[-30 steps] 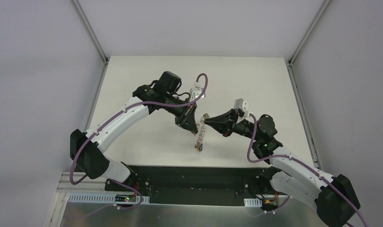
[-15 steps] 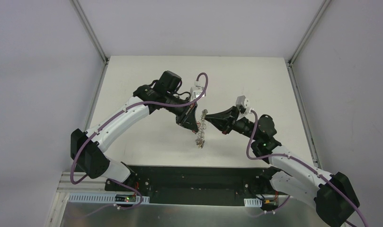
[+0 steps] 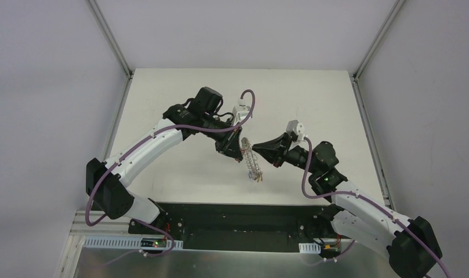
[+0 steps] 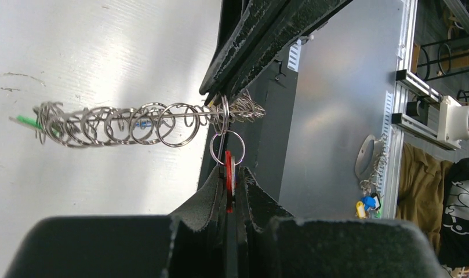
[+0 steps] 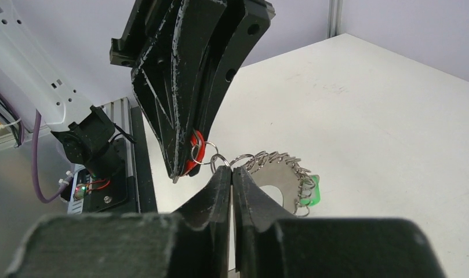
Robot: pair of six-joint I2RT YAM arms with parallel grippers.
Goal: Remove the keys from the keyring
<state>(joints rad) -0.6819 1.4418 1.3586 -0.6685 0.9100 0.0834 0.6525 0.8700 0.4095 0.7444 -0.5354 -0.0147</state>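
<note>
The keyring (image 4: 133, 123) is a flat metal ring with many small split rings around its edge, held in the air between both grippers. My left gripper (image 4: 229, 171) is shut on a key with a red tag (image 4: 228, 176), which hangs from the keyring by a small split ring (image 4: 226, 147). My right gripper (image 5: 231, 169) is shut on the keyring (image 5: 272, 165) right beside that ring. A green tag (image 5: 312, 191) sits at the keyring's free side. From above, the keyring (image 3: 253, 165) dangles below the two fingertips, left gripper (image 3: 236, 152) and right gripper (image 3: 256, 150). Other keys are too small to make out.
The white table (image 3: 180, 104) lies under both arms. A black base strip (image 3: 237, 217) runs along its near edge. Another bunch of keys with yellow and blue tags (image 4: 365, 204) hangs off the table in the left wrist view.
The keyring's loose lower end has swung from lower left to lower right. The right gripper has shifted slightly down. Both grippers stay shut at the keyring's top.
</note>
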